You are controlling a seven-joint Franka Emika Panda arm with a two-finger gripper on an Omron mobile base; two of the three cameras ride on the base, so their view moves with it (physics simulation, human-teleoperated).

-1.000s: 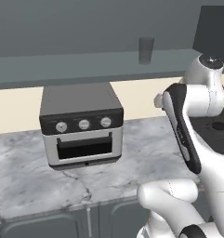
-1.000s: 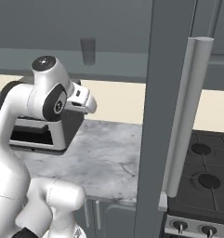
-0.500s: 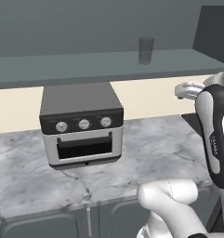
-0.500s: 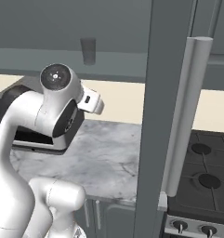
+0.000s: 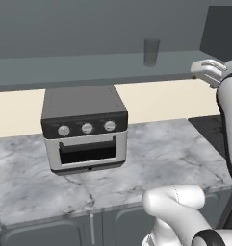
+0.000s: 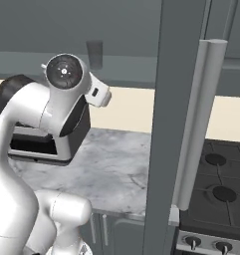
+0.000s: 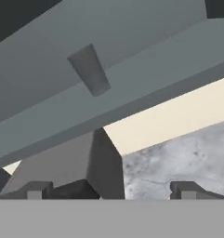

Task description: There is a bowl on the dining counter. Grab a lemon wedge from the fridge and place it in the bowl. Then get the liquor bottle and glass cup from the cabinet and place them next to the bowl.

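One cup stands upright on the cabinet shelf above the toaster oven in the left base view; the tool sits at shelf height, well off to the cup's right. Right base view: cup is behind the arm, up on the shelf. Hand view: tool fingers are wide apart, nothing between them, cup up and left. Best to centre on the cup, level the fingers, then slide in around its sides.

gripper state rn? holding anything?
Gripper: open, jaws spread wide, nothing between them. The glass cup sits apart on the cabinet shelf, not gripped.
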